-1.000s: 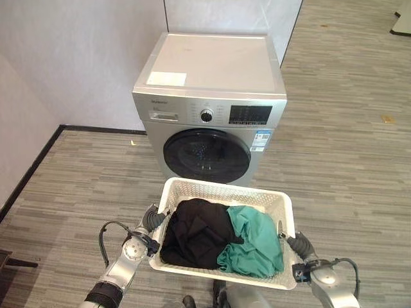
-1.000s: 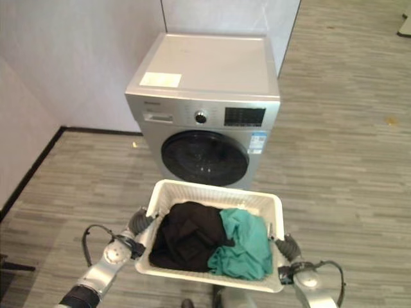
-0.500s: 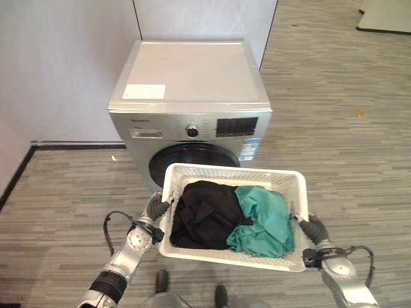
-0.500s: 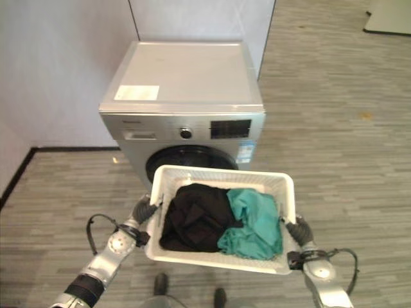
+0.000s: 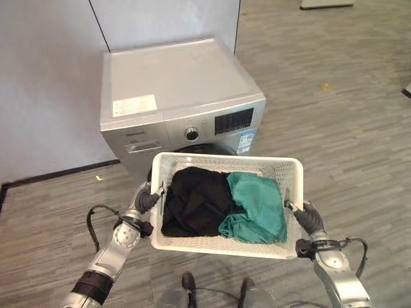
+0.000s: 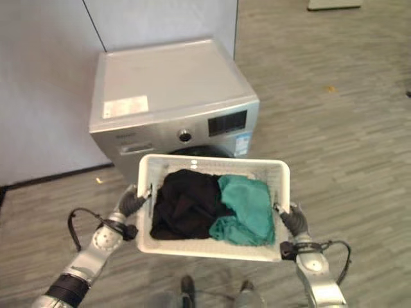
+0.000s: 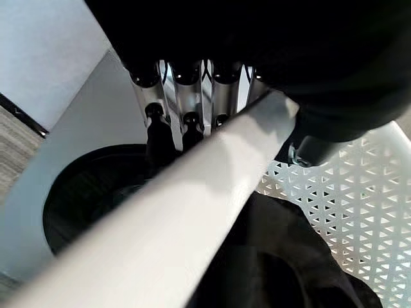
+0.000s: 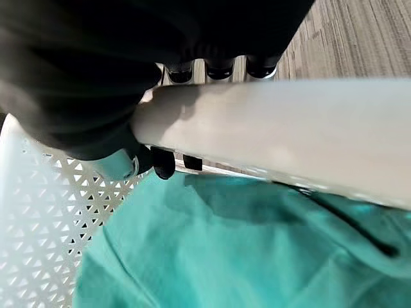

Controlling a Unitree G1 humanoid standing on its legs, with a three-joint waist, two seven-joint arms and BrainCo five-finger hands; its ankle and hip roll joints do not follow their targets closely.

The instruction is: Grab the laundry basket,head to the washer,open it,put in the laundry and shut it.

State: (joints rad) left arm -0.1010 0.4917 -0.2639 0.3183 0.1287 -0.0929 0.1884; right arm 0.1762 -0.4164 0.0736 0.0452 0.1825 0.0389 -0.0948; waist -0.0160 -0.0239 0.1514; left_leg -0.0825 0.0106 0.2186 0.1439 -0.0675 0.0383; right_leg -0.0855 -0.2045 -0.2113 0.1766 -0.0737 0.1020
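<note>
I carry a white lattice laundry basket (image 5: 221, 246) in front of me, held up off the floor. Inside lie a black garment (image 5: 194, 200) on the left and a green one (image 5: 257, 206) on the right. My left hand (image 5: 144, 200) is shut on the basket's left rim (image 7: 192, 199), fingers (image 7: 186, 96) curled round it. On the opposite side my right hand (image 5: 308, 218) is shut on the right rim (image 8: 289, 135). Just beyond the basket stands the silver front-loading washer (image 5: 173, 90). Its dark round door (image 7: 90, 186) looks shut and is mostly hidden behind the basket.
A pale wall (image 5: 45, 70) rises behind and left of the washer, with a black skirting (image 5: 45, 176) along its foot. Grey striped floor (image 5: 347, 115) stretches to the right. A control knob (image 5: 191, 133) and dark display panel (image 5: 233, 120) sit on the washer's front.
The view has shifted as I walked closer. The washer now looms larger and turned, and the basket covers nearly all of its door. Both hands keep hold of the rims.
</note>
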